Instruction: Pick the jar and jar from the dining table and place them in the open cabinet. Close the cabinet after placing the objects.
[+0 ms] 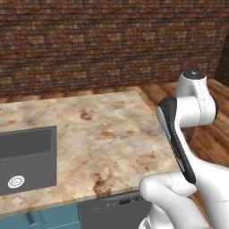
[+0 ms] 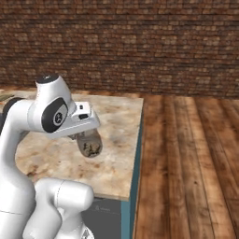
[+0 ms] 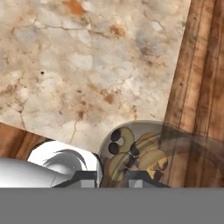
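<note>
Aloft over the dining table (image 2: 119,170), near its floor-side edge: smoky grey jar (image 2: 90,144) pinched between nearly closed gripper (image 3: 113,176) fingers, hanging directly below the hand, contents showing through its translucent wall. Cabinet somewhere beyond these views, direction impossible to tell.

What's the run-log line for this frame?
phase: carry | end effector: shut on jar | position: above dining table
</note>
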You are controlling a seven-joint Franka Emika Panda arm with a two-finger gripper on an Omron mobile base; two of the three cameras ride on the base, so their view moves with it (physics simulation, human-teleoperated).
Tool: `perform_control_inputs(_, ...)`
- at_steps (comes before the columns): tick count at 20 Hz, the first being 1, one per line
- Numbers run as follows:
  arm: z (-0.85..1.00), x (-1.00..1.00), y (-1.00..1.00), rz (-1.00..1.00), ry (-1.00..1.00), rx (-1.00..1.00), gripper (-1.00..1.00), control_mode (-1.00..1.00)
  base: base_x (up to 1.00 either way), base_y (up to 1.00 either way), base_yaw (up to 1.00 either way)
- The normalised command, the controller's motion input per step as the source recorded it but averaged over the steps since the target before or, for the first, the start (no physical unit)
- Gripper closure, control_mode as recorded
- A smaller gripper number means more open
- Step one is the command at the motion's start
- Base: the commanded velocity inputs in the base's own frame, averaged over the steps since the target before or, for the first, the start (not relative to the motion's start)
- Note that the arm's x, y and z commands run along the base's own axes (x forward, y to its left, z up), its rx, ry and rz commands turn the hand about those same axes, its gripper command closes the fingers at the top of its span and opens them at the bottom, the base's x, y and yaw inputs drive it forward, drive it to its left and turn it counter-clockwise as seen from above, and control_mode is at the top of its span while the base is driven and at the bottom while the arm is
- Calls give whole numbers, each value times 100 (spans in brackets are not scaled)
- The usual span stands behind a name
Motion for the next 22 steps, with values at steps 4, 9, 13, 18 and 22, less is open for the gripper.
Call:
perform_control_inputs(4, 0, 0, 0, 0, 0, 0, 100, 100, -25, 0, -40)
perform_control_inputs(9, 0, 0, 0, 0, 0, 0, 100, 100, -34, 0, -52)
perform_control_inputs(13, 0, 0, 0, 0, 0, 0, 100, 100, -26, 0, -58)
perform_control_inputs(18, 0, 0, 0, 0, 0, 0, 100, 100, -27, 0, -59)
perform_control_inputs(22, 0, 0, 0, 0, 0, 0, 100, 100, -36, 0, -59)
